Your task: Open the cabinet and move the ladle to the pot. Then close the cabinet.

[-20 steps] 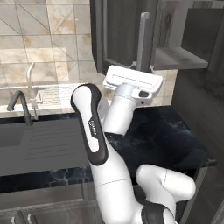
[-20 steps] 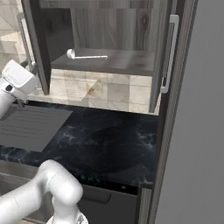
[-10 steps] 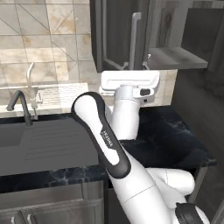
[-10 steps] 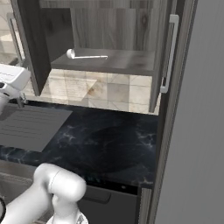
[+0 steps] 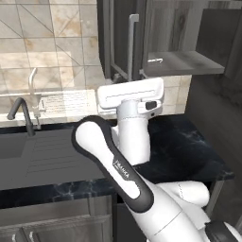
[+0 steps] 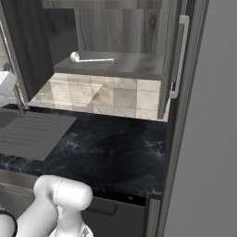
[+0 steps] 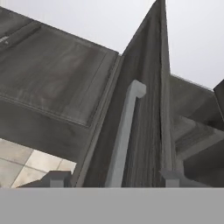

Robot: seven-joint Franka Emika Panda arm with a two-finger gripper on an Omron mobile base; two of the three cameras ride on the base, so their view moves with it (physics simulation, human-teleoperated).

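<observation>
Currently the pincer [image 7: 114, 178] stands apart, straddling the left door's bar handle [image 7: 124, 140] without gripping. Both cabinet [image 6: 139, 28] doors are open; the ladle [image 6: 90, 58] lies on the shelf. Back clear of the door edge, then approach the ladle's thin handle squarely.

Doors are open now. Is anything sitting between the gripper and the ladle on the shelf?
Yes. The gripper, jaws open, straddles the left door's handle, so that swung-out door stands between it and the ladle. Past the door, the ladle lies alone on the shelf.
</observation>
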